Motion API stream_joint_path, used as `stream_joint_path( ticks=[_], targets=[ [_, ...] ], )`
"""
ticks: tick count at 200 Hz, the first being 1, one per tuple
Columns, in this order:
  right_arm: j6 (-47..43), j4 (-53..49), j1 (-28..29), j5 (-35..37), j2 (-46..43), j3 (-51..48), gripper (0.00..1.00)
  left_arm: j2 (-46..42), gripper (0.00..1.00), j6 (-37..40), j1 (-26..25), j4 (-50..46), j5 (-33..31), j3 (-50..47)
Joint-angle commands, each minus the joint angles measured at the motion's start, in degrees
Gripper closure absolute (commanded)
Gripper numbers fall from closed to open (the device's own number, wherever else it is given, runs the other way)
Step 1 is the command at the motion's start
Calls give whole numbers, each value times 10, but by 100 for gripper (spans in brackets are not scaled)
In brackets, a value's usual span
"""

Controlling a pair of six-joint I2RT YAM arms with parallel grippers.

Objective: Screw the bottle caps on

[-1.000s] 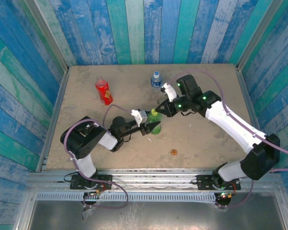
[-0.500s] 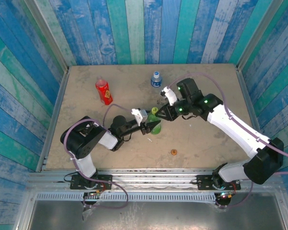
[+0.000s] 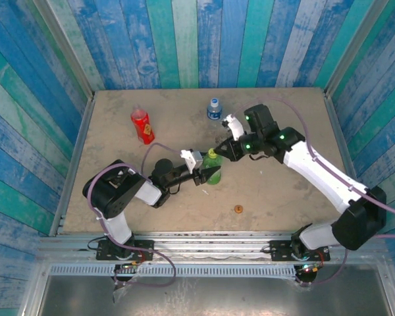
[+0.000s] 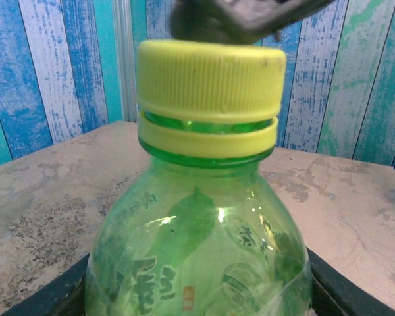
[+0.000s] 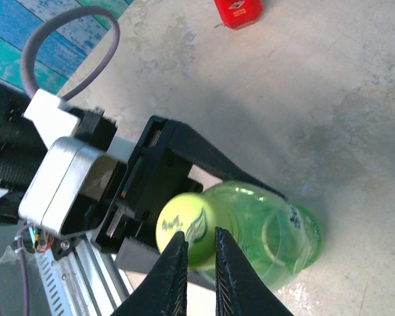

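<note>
The translucent green bottle (image 3: 214, 175) stands upright mid-table with my left gripper (image 3: 207, 176) shut on its body; black fingers (image 4: 46, 296) flank it in the left wrist view. A yellow cap (image 3: 211, 157) (image 4: 210, 79) sits on the bottle's neck. My right gripper (image 3: 218, 153) (image 5: 196, 247) hovers right over the cap (image 5: 184, 227), its fingers nearly together, narrower than the cap and not around it. The red bottle (image 3: 142, 126) stands at the back left. The clear bottle (image 3: 214, 109) with a blue cap stands at the back centre. An orange cap (image 3: 237, 209) lies near the front.
Blue and green plank walls (image 3: 184, 46) enclose the table on three sides. A metal rail (image 3: 204, 240) runs along the near edge by the arm bases. The red bottle (image 5: 238, 12) shows at the top of the right wrist view.
My right gripper swung slightly left over the cap and came back, ending with its fingers close together. The left arm and the green bottle stayed still.
</note>
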Motion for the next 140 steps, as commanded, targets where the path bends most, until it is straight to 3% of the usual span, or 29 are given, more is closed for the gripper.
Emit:
stream_joint_path(
  ticks=[1, 20, 64, 80, 96, 118, 140],
  targets=[
    [0, -21, 21, -53, -35, -36, 83, -6, 41, 9, 2, -76, -7, -7],
    [-19, -28, 22, -26, -64, -40, 77, -25, 41, 34, 2, -104, -9, -7],
    [-157, -69, 40, 95, -135, -28, 45, -112, 41, 129, -8, -238, -29, 5],
    [-262, -67, 64, 110, -170, -49, 42, -146, 41, 164, -15, -298, -41, 15],
    [-345, -91, 104, 169, -182, -40, 38, -173, 41, 196, -23, -350, -52, 24],
    [-459, -154, 133, 176, -165, -4, 35, -198, 43, 230, -30, -405, -57, 32],
    [-518, -173, 141, 221, -131, 22, 34, -214, 43, 259, -46, -455, -67, 40]
  ],
)
